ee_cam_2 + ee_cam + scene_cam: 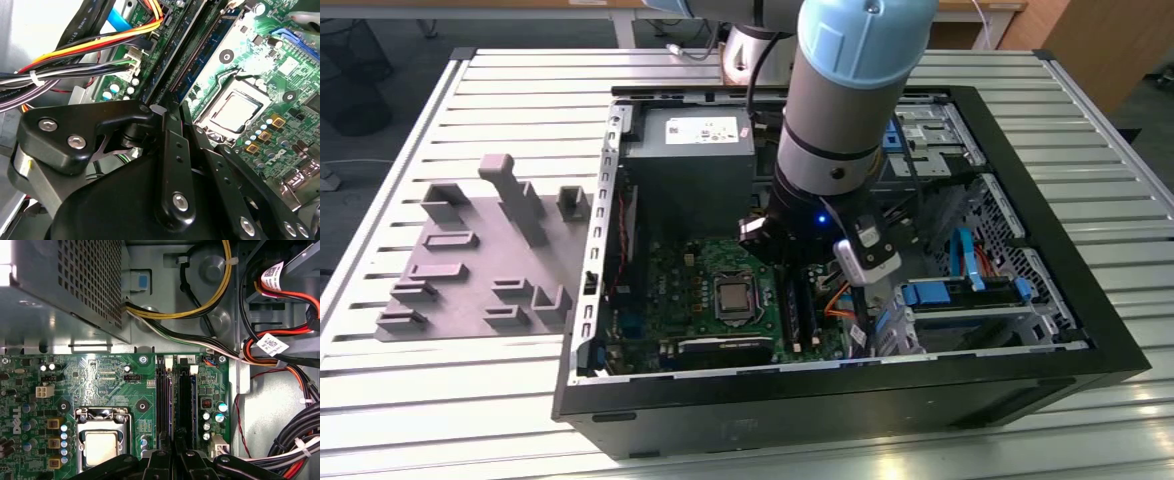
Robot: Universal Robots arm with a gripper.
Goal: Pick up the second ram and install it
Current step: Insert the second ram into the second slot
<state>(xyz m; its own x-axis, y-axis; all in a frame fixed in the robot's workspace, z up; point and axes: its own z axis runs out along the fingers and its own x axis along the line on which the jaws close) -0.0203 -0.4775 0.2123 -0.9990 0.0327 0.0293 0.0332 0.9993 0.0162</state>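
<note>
**Fingers at the memory slots, hemmed in by cables**

The arm reaches down into the open computer case (854, 405) on the table (400, 400), well apart from the grey peg tray (480, 260). The power supply (65, 280) is close on one side and bundled cables (220, 295) on the other. The processor socket (102, 447) lies just beside the slots. The second ram (184, 402) stands on edge in a black memory slot on the green board. The gripper (176, 445) sits over it, fingers (167, 150) drawn close together, pinching its thin top edge. White printed labels (272, 345) hang on the cables.
</note>
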